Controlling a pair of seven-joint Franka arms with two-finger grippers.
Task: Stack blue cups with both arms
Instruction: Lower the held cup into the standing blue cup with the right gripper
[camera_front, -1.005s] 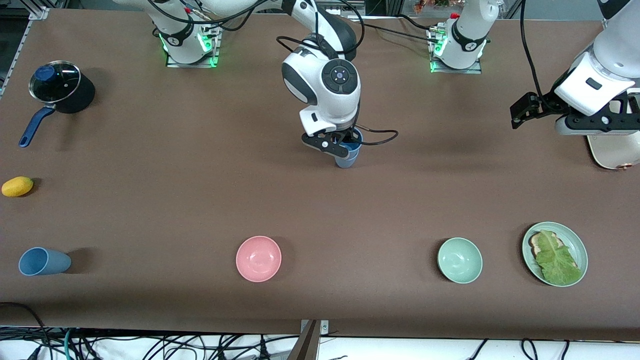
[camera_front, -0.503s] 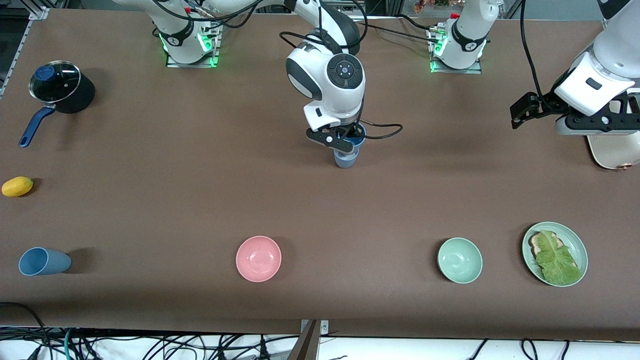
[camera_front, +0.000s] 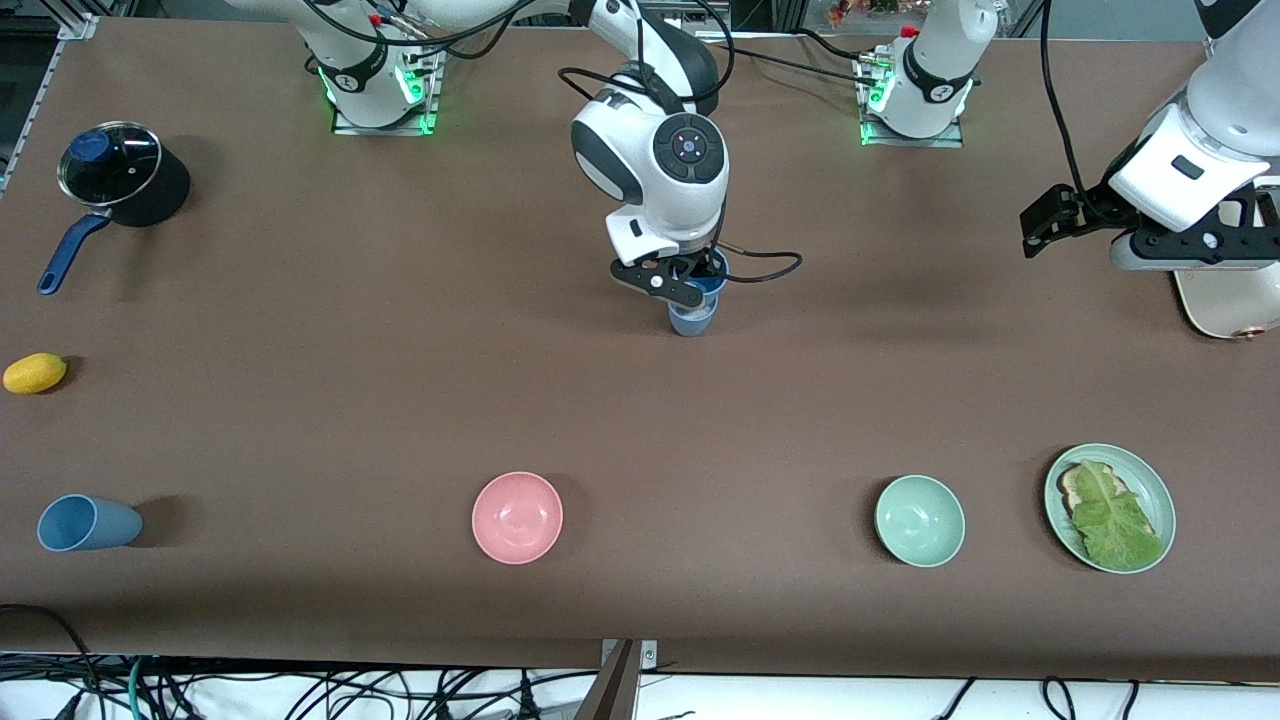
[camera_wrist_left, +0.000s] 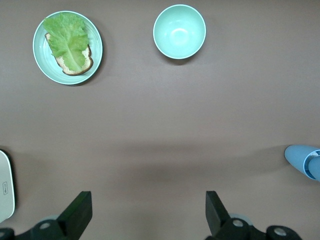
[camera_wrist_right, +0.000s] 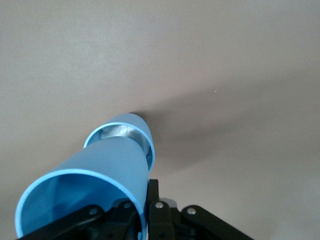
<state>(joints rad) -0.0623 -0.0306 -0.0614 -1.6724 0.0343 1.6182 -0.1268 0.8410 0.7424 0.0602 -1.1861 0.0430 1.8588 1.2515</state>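
Note:
My right gripper (camera_front: 688, 287) is shut on the rim of a light blue cup (camera_front: 708, 281). It holds this cup tilted, with its base in the mouth of a second blue cup (camera_front: 691, 319) that stands mid-table. In the right wrist view the held cup (camera_wrist_right: 95, 185) fills the foreground, pinched by my right gripper (camera_wrist_right: 150, 202), and the lower cup's rim (camera_wrist_right: 142, 127) shows around its base. A greyer blue cup (camera_front: 85, 523) lies on its side near the front camera at the right arm's end. My left gripper (camera_front: 1045, 222) waits open over the left arm's end; the left wrist view shows my left gripper (camera_wrist_left: 147, 212) empty.
A pink bowl (camera_front: 517, 517), a pale green bowl (camera_front: 919, 520) and a green plate with lettuce on toast (camera_front: 1110, 507) lie nearer the front camera. A lidded black pot (camera_front: 118, 180) and a yellow fruit (camera_front: 35, 372) are at the right arm's end. A white appliance (camera_front: 1225, 300) sits under the left arm.
My right gripper has shifted slightly toward the left arm's end with the light blue cup, so the lower cup now shows more clearly beneath it. The left arm has not moved.

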